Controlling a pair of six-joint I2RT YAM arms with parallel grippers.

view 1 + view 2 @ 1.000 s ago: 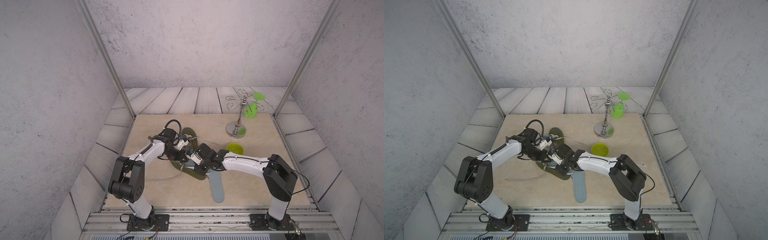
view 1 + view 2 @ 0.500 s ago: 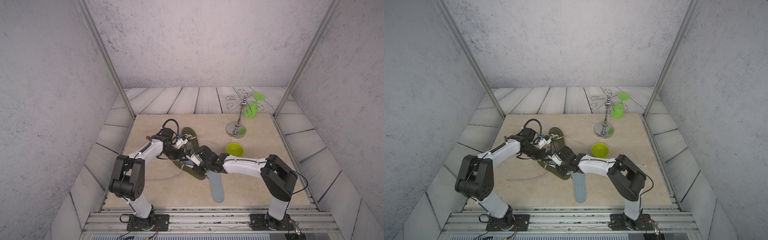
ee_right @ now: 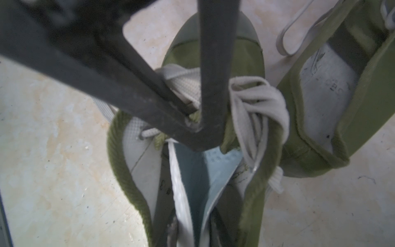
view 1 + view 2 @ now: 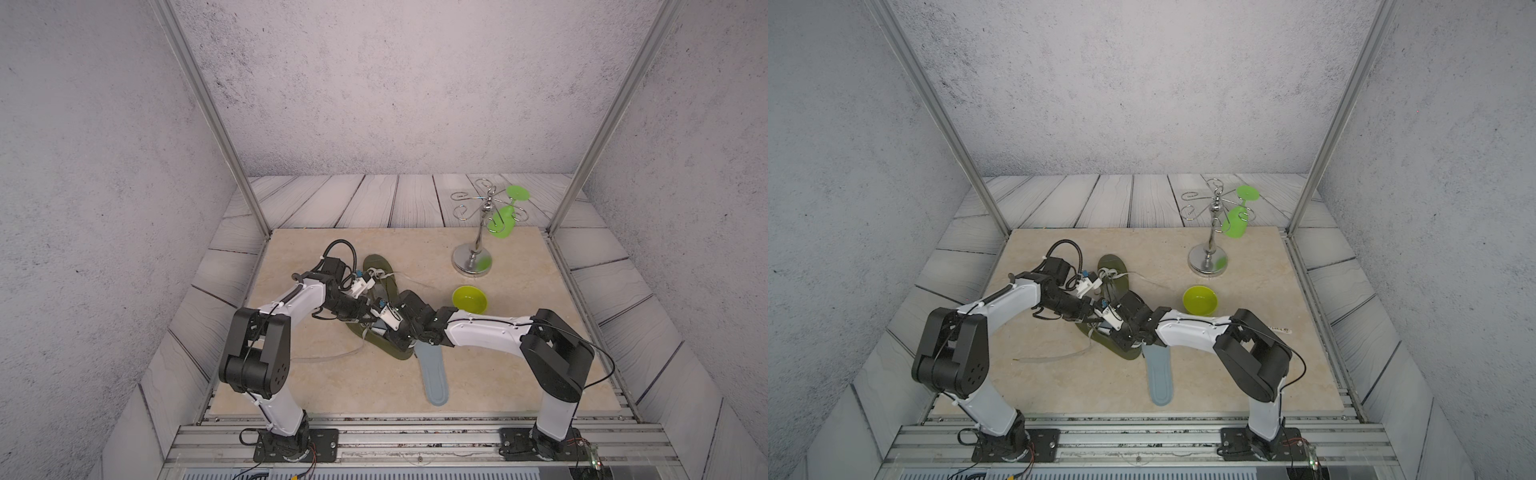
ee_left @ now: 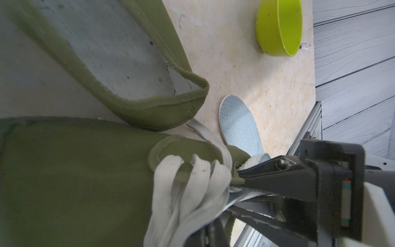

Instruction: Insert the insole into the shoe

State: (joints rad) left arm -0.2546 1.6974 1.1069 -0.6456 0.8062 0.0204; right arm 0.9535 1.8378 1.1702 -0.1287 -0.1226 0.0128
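Observation:
Two olive shoes lie mid-table in both top views. On the nearer shoe [image 4: 397, 353] [image 4: 1125, 351], my left gripper [image 4: 370, 319] [image 5: 211, 234] is shut on the tongue [image 3: 226, 136] beside the grey laces [image 5: 186, 203]. It holds the opening apart. My right gripper [image 4: 384, 330] [image 3: 192, 224] is shut on a light-blue insole [image 3: 213, 169] folded lengthwise. The insole's front end sits inside that shoe's opening, under the left fingers [image 3: 213, 64]. The farther shoe [image 4: 380, 266] [image 3: 327, 89] shows a bare grey inner sole. A second blue insole [image 4: 432, 374] [image 5: 237, 124] lies flat on the table by the near shoe's heel.
A lime bowl [image 4: 469, 299] [image 5: 280, 27] sits right of the shoes. Behind it, a chrome stand [image 4: 473, 257] holds a green glass [image 4: 500, 226]. A loose grey lace [image 4: 328, 357] trails left of the near shoe. The metal rail [image 4: 415, 432] runs along the front edge.
My right gripper has edged a little left along the near shoe with the insole, and the left arm has shifted slightly with it. Neither grip has changed.

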